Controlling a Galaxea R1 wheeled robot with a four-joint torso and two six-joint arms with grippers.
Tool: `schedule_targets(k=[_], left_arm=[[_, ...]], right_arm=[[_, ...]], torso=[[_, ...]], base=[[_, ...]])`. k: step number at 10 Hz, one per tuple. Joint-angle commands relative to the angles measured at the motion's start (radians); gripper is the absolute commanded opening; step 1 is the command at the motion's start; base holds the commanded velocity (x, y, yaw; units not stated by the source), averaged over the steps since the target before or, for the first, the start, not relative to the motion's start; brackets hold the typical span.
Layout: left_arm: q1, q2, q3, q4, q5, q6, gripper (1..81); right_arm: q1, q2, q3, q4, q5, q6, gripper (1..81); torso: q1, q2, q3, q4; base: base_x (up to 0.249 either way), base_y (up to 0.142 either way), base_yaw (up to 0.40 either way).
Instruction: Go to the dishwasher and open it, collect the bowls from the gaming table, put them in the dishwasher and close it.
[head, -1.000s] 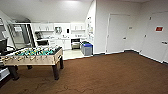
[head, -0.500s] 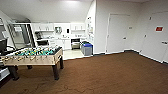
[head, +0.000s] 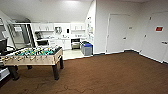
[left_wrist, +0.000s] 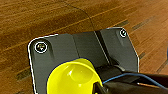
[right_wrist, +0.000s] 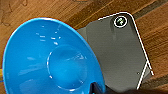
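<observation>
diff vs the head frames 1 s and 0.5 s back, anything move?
No visible change. The football table, the kitchenette with the dishwasher and the blue bin sit where they did in the head view, so the camera has barely shifted, if at all. Now, a yellow bowl shows at the left wrist and a blue bowl at the right.

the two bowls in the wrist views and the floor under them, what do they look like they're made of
The yellow bowl looks like glossy plastic: flat, saturated colour with small white highlights. The blue bowl looks the same, smooth and shiny with bright glints across its inside, though glazed ceramic can't be ruled out. The floor reads as brown carpet in the head view: matte, no reflections, but as glossy wood-grain planks in the wrist views.
</observation>
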Motion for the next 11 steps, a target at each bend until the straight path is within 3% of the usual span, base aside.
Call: schedule_targets(k=[1,11], left_arm=[[-0.075,-0.014,0.014,0.004,0.048,0.006,1.0],[-0.072,-0.012,0.016,0.006,0.048,0.008,1.0]], right_arm=[[0.051,0.003,0.009,-0.029,-0.027,-0.008,1.0],[0.051,0.013,0.007,-0.039,-0.027,-0.006,1.0]], torso=[[0.001,0.0,0.0,0.0],[0.002,-0.001,0.0,0.0]], base=[[0.065,0.0,0.0],[0.13,0.0,0.0]])
